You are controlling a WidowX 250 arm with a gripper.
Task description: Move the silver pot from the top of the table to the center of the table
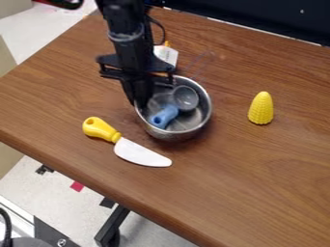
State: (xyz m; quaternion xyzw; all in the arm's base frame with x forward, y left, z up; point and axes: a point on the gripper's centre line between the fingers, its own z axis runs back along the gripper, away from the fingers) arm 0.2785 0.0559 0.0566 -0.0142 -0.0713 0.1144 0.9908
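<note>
Because the desk [235, 166] holds close neighbours, we risk a collision. We place the hand [141, 98] at the rim of the silver pot [175, 136], just beside the knife [137, 150], but cannot tell whether it grips. Lifting off-centre could tilt our pot; sliding low might shove the knife; either could shift the blue-handled ladle [165, 115] inside.

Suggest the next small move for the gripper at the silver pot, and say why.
Probably a slight test lift before carrying the silver pot anywhere. The gripper is down at its rim, but whether it has a firm hold can't be told from here. The knife lies close on the camera side, so dragging the pot that way would likely push it.
</note>
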